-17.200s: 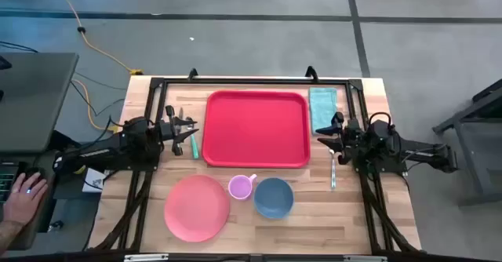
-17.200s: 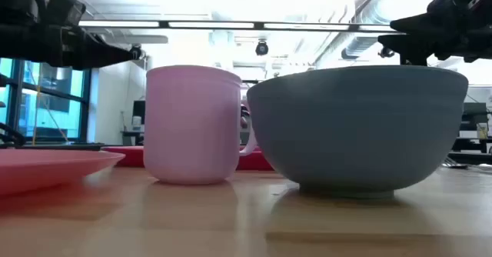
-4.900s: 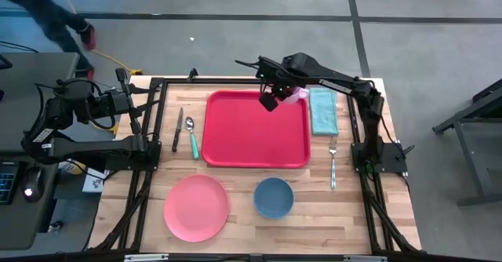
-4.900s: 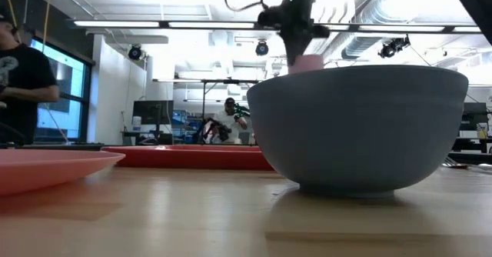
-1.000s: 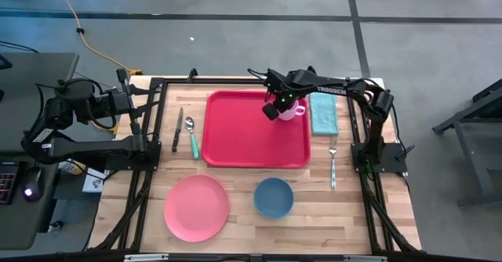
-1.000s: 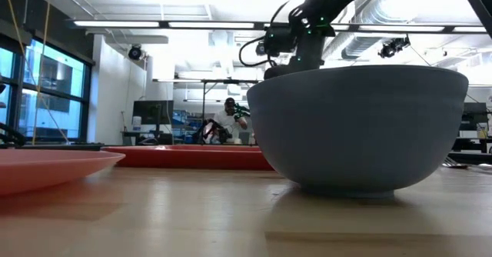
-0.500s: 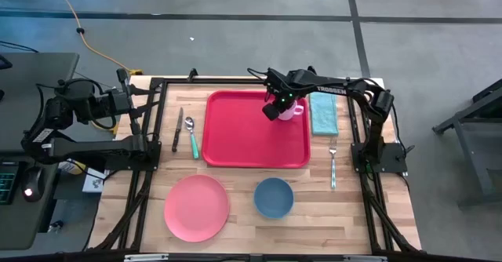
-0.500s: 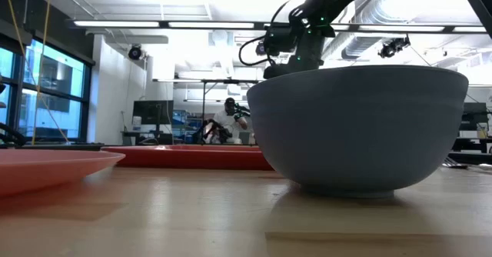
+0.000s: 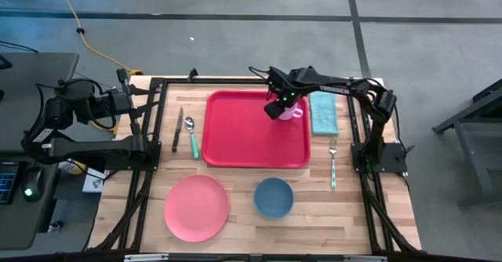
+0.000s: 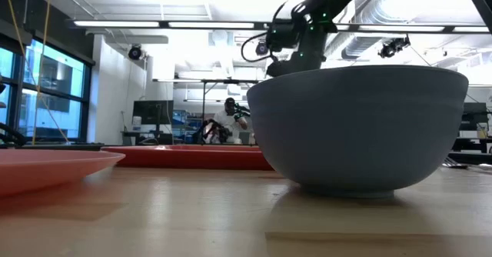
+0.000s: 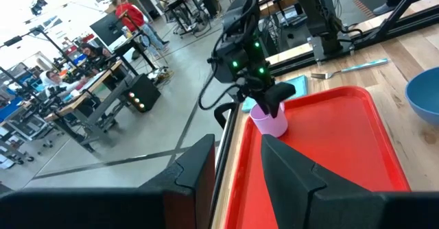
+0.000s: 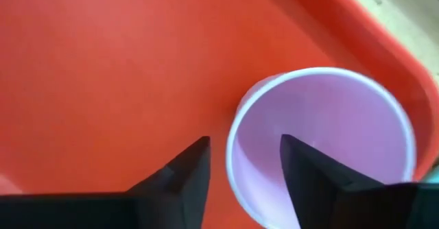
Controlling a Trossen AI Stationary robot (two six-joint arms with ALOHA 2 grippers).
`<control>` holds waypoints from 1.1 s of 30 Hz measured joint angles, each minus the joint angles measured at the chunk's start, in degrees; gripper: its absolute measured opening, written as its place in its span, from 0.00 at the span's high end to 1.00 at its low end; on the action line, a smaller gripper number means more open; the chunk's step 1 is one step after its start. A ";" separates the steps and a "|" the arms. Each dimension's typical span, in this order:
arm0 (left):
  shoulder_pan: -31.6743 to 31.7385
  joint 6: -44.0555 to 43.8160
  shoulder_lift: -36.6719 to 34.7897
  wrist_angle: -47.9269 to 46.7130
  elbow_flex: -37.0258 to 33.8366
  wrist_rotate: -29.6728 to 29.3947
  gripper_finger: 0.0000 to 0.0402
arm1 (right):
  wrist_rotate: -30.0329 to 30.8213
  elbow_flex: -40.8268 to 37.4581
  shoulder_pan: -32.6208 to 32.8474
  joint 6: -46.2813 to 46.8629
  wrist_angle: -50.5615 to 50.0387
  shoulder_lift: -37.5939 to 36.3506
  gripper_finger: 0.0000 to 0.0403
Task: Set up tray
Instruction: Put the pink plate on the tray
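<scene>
on the tray's [image 9: 255, 129] back right corner stands the cup [image 9: 291, 110], right gripper [image 9: 276, 110] just above, fingers apart astride its rim. left gripper [image 11: 230, 171] waits off the table's left, fingers parted, empty. plate [image 9: 197, 207], bowl [image 9: 273, 198], cutlery all remain outside.

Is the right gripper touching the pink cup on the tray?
Cannot tell. In the right wrist view the right gripper has its fingers straddling the pink cup's rim; no view shows plain contact or a gap. The cup stands on the tray.
</scene>
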 joint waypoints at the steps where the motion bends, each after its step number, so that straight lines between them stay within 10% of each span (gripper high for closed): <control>1: 0.00 0.00 0.00 0.00 0.00 0.00 0.62 | 0.03 0.00 -0.09 0.00 -0.01 -0.63 0.59; 16: 0.02 0.00 0.00 0.00 0.00 -0.22 0.62 | -5.66 0.02 1.92 0.65 3.48 -15.37 0.57; 33: 0.02 -2.38 -3.08 -8.67 -0.02 0.22 0.62 | -3.00 0.13 26.60 6.23 27.45 -22.42 0.65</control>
